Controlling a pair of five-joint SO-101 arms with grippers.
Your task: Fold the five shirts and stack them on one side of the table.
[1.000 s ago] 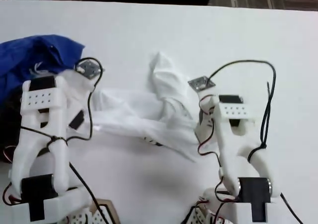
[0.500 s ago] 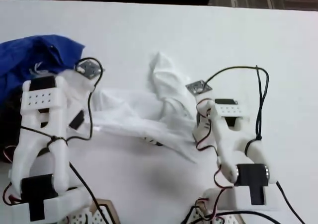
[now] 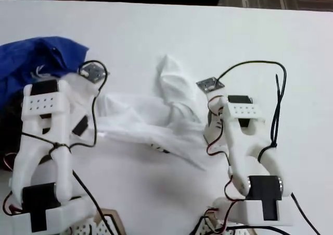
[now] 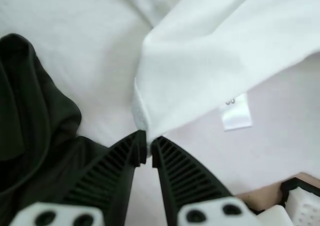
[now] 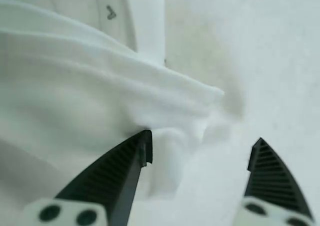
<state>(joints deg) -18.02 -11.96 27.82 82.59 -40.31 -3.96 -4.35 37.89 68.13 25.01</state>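
Observation:
A crumpled white shirt (image 3: 156, 115) lies stretched across the middle of the white table (image 3: 234, 37). My left gripper (image 4: 148, 153) is shut on the white shirt's (image 4: 210, 55) edge, beside a dark garment (image 4: 35, 126). A small white label (image 4: 234, 113) hangs from the cloth. My right gripper (image 5: 200, 156) is open at the shirt's (image 5: 75, 95) right end, one finger (image 5: 132, 161) pressing on the folds, the other over bare table. In the high view the left arm (image 3: 47, 120) stands at the shirt's left end and the right arm (image 3: 239, 131) at its right end.
A blue shirt (image 3: 36, 58) lies bunched at the table's left edge, with dark cloth (image 3: 8, 131) below it behind the left arm. A black cable (image 3: 276, 110) loops beside the right arm. Bare table spreads to the far side and to the right.
The right arm shifted slightly toward its base and then back out near its earlier spot; its cable loop swung with it. The left arm and the shirt stay as they were.

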